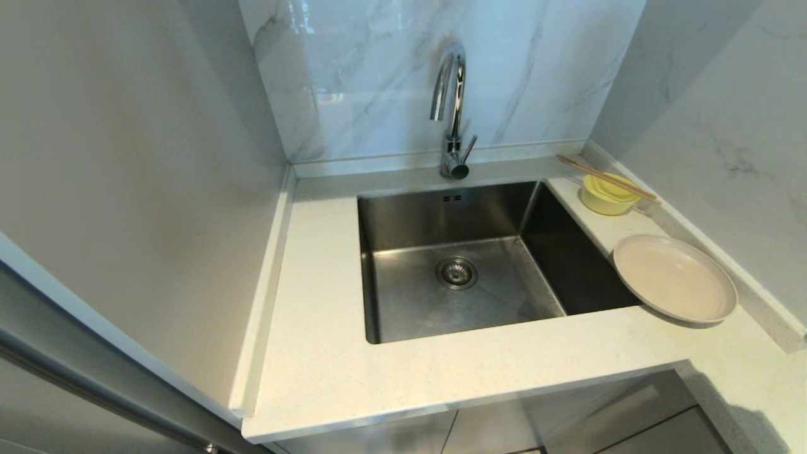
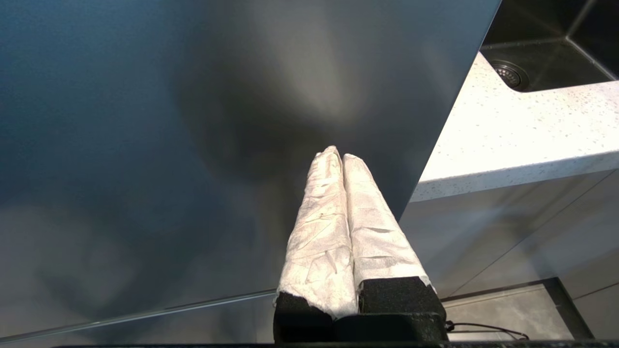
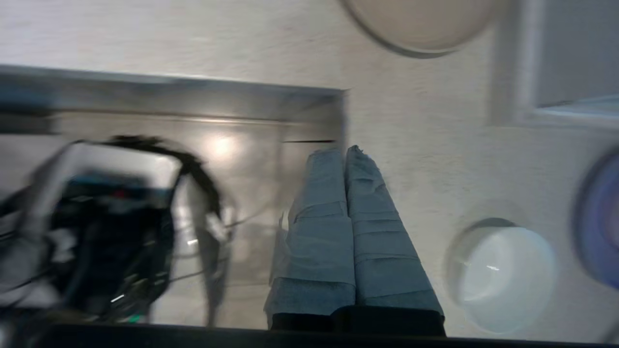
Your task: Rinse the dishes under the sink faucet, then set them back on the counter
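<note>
At the middle of the counter (image 1: 321, 353) sits the sink (image 1: 403, 296), a square steel basin with a round drain strainer (image 1: 456, 272) on its floor and 2 small overflow slots (image 1: 451, 198) high on its back wall. The faucet (image 1: 451, 107) stands just behind the sink's back edge, its gooseneck arching forward over the basin and its short lever (image 1: 468, 150) angled out at the base. To the right of the sink, on the narrow strip of counter, lies the plate (image 1: 674, 277), its rim slightly overhanging the sink's right edge. Farther back along that same side of the sink is the small pale-yellow bowl (image 1: 607, 193), a small gap from the plate, with the chopsticks (image 1: 606, 178) resting across its top. Neither arm appears in the head view. In the left wrist view the left gripper (image 2: 338, 157) hangs below and to the left of the sink, in front of a grey cabinet panel (image 2: 193, 145), its 2 padded fingers pressed together with nothing between them. In the right wrist view the right gripper (image 3: 346, 153) is low beside the counter's outer corner, to the right of the sink, its fingers likewise closed on nothing; a white round container (image 3: 503, 278) shows near it.
</note>
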